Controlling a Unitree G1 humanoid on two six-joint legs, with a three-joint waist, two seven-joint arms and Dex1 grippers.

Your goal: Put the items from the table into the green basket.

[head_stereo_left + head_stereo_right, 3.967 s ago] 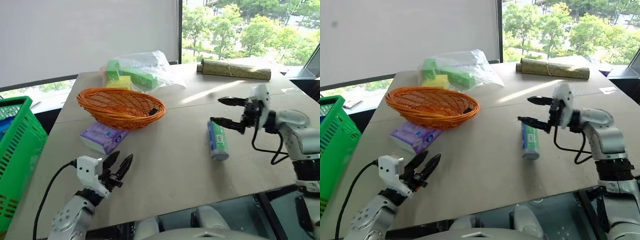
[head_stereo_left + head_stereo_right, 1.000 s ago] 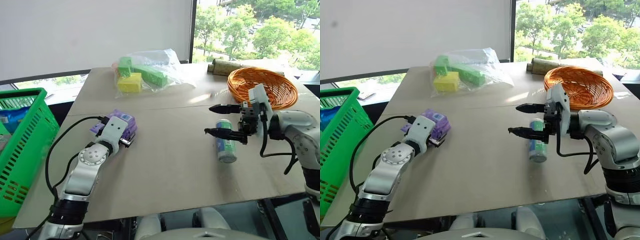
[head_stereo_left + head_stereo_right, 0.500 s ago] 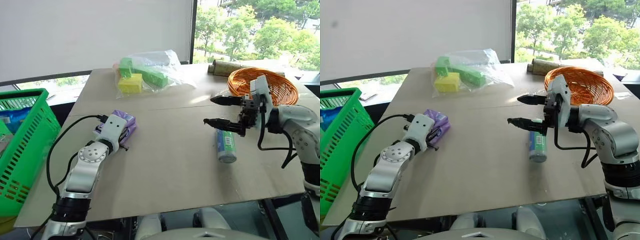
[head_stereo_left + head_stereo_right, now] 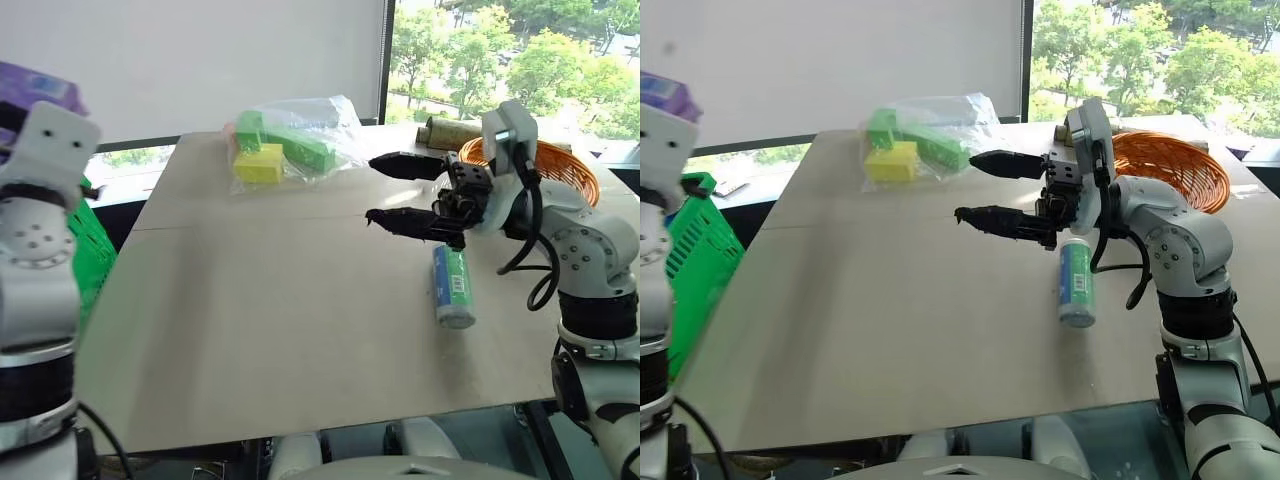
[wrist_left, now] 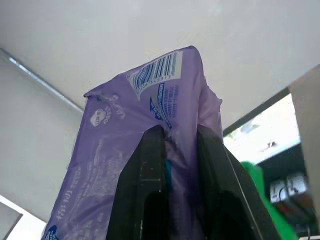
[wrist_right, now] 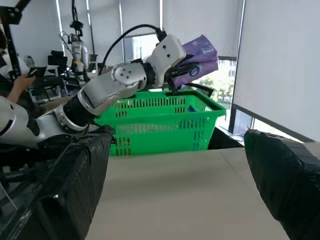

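My left gripper (image 5: 180, 132) is shut on the lavender-purple packet (image 5: 145, 120) and holds it high in the air at the far left (image 4: 35, 85). In the right wrist view the packet (image 6: 197, 57) hangs above the rim of the green basket (image 6: 160, 125), which stands beside the table's left edge (image 4: 95, 250). The green-and-blue can (image 4: 453, 287) lies on its side on the table (image 4: 280, 320) at the right. My right gripper (image 4: 370, 189) is open and empty, raised above the table a little left of and beyond the can.
A clear bag of green and yellow blocks (image 4: 290, 145) lies at the table's far side. An orange wicker basket (image 4: 575, 170) and a rolled mat (image 4: 440, 130) sit at the far right. A person (image 6: 15, 85) sits in the room beyond the green basket.
My left gripper closed on the packet and lifted it off the table, up and to the left. My right gripper rose and moved left, away from the can.
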